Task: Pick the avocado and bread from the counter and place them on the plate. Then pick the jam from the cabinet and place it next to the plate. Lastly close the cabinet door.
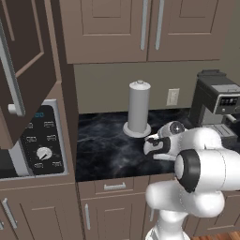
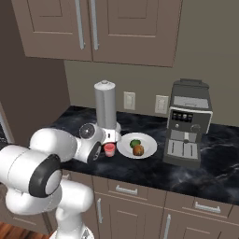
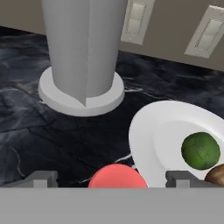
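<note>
The red-pink jam (image 3: 117, 177) stands on the black counter (image 3: 65, 140), just left of the white plate (image 3: 157, 131). My gripper (image 3: 111, 179) is open around the jar, with a gap between the jar and each fingertip. The dark green avocado (image 3: 201, 151) and the orange-brown bread (image 3: 216, 174) lie side by side on the plate. From the right base view, the jam (image 2: 109, 149) sits between my hand and the plate (image 2: 126, 148), which holds the avocado (image 2: 135, 143) and the bread (image 2: 138, 150). The cabinet door (image 1: 26, 51) hangs swung open at the upper left.
A grey paper-towel holder (image 3: 83, 48) stands close behind the jam on its round base. A coffee machine (image 2: 189, 123) sits right of the plate. An oven control panel (image 1: 42, 140) is under the open door. Closed wall cupboards (image 2: 130, 28) hang above the counter.
</note>
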Available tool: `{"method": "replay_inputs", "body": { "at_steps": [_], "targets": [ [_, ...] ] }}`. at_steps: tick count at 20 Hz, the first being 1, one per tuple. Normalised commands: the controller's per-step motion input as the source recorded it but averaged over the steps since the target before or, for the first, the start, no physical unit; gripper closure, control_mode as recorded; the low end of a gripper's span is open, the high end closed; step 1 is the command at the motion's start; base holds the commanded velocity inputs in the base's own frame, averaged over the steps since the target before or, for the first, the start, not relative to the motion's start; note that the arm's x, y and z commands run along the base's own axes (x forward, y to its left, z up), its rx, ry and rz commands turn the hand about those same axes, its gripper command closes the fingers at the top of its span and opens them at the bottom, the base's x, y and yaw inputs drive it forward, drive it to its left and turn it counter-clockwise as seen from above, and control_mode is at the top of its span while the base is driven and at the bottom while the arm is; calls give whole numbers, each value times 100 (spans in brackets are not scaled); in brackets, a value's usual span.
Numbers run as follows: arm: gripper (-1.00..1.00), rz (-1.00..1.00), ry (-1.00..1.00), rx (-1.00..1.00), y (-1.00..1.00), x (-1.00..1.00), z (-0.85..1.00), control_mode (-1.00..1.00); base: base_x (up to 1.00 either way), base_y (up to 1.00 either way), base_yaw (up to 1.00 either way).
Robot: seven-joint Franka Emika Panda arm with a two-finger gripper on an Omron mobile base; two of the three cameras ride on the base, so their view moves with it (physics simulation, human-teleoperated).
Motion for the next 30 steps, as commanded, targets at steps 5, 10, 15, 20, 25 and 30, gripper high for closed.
{"method": "replay_inputs", "body": {
  "at_steps": [5, 10, 15, 20, 25, 30],
  "targets": [
    [-100, 1, -2, 4, -8, -68, 37, -100, 0, 0, 0],
    [-100, 4, 15, 14, -9, -78, 38, -100, 0, 0, 0],
    [-100, 1, 14, 6, 0, -78, 20, -100, 0, 0, 0],
    [-100, 0, 4, 4, 0, -71, 53, -100, 0, 0, 0],
    [-100, 0, 1, 2, 0, -61, 66, -100, 0, 0, 0],
    [-100, 0, 0, 0, 4, -56, 84, -100, 0, 0, 0]
  ]
}}
